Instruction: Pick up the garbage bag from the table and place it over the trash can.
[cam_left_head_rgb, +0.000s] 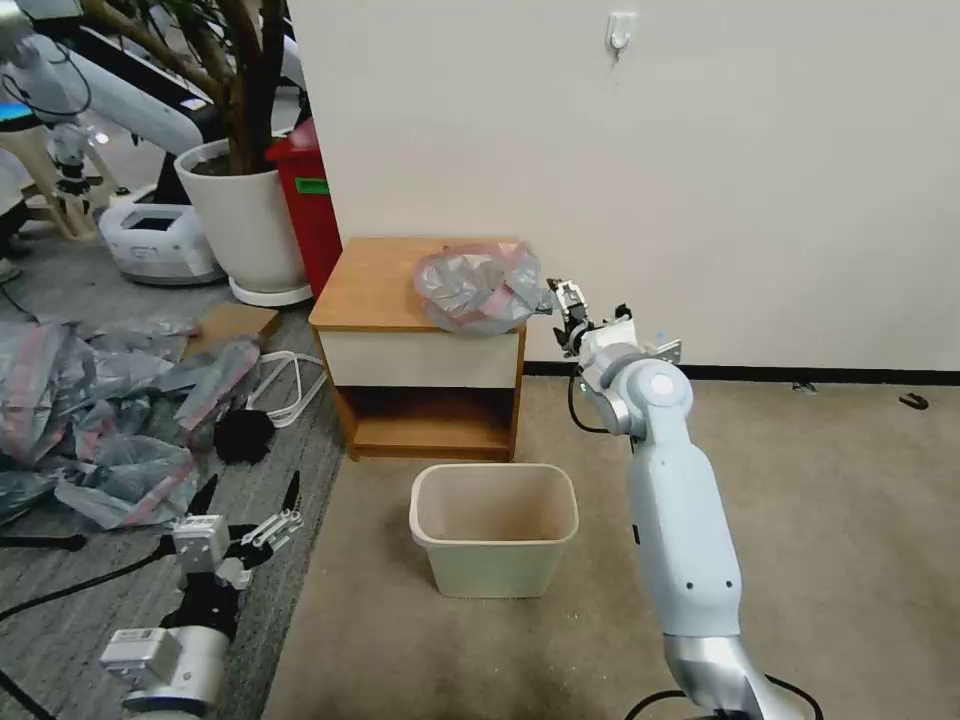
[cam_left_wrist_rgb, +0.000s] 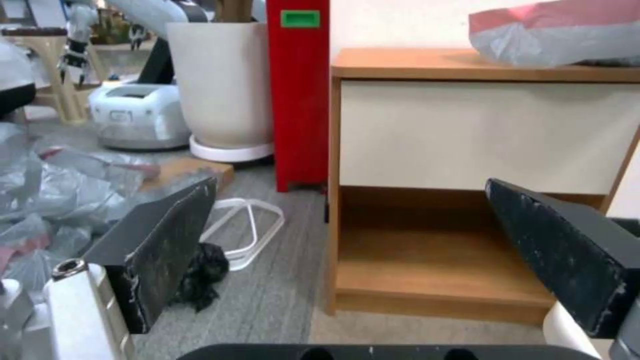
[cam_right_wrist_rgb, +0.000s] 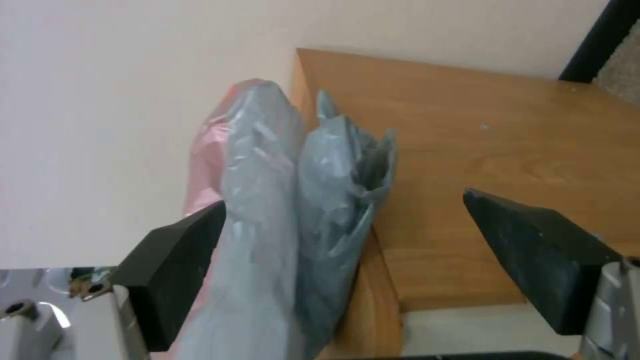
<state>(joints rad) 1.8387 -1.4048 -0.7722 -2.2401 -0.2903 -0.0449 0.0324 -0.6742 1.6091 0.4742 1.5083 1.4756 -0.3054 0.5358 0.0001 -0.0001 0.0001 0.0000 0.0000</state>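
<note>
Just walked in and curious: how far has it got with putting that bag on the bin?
Nothing is finished. The garbage bag lies on the table. The right pincer is at the table's right edge, open, with the bag's end between its fingers. Closing, lifting and fitting it over the unlined trash can remain. The left pincer waits, open.

No readable text, brand, number or sign anywhere. Green label (cam_left_wrist_rgb: 299, 18) on tall red bin (cam_left_wrist_rgb: 298, 95): plain green rectangle, no lettering legible; same label seen from head view (cam_left_head_rgb: 311, 186), too small to read. White unit (cam_left_head_rgb: 160, 240) on floor beside plant pot: dark panel on top, no marking legible. Small tag on left wrist housing (cam_left_head_rgb: 140, 640): marks too fine to make out.
</note>
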